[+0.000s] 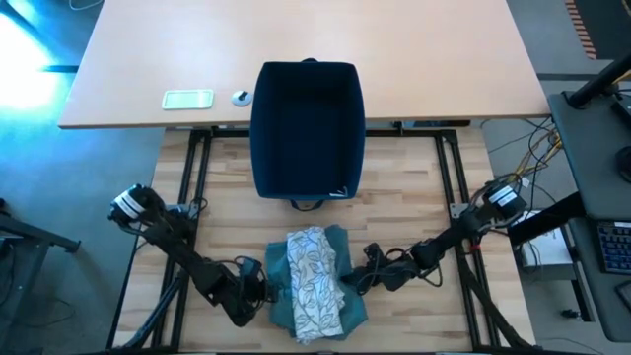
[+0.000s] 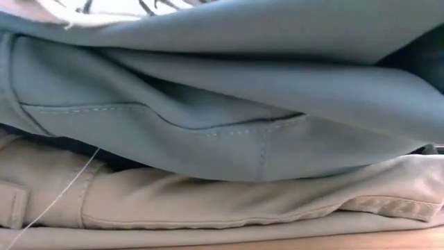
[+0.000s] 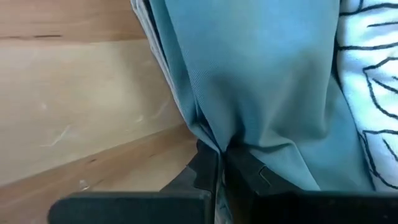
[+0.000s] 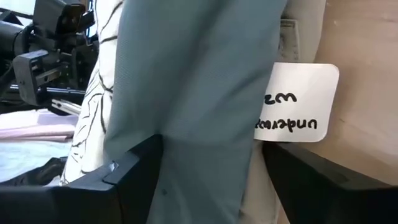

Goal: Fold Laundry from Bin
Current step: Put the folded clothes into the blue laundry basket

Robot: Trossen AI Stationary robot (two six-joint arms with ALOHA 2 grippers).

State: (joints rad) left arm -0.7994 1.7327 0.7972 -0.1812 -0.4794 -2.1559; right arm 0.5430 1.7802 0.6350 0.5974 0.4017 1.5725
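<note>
A pile of laundry lies on the wooden table (image 1: 414, 197) near its front edge. A grey-white patterned garment (image 1: 315, 281) is on top, over a teal-green one (image 2: 229, 83), which lies on a tan one (image 2: 208, 201). My left gripper (image 1: 254, 296) is at the pile's left edge, shut on the teal garment (image 3: 261, 81). My right gripper (image 1: 357, 279) is at the pile's right edge, open, with its fingers on either side of the teal cloth (image 4: 199, 93). A white handwritten tag (image 4: 298, 102) shows beside it. The navy bin (image 1: 306, 128) stands behind the pile. My left gripper pinches the teal garment's left edge (image 3: 217, 144) between its two fingers, slanting down from the table's left. The cloth puckers into creases at the fingertips. The rest of the garment lies in the pile. Whether my right gripper touches the cloth between its fingers, I cannot tell.
A pale flat phone-like thing (image 1: 187, 99) and a small round object (image 1: 242, 97) lie on the far desk, left of the bin. Bare wood lies to the left and right of the pile. The left arm (image 4: 50, 56) shows beyond the pile in the right wrist view.
</note>
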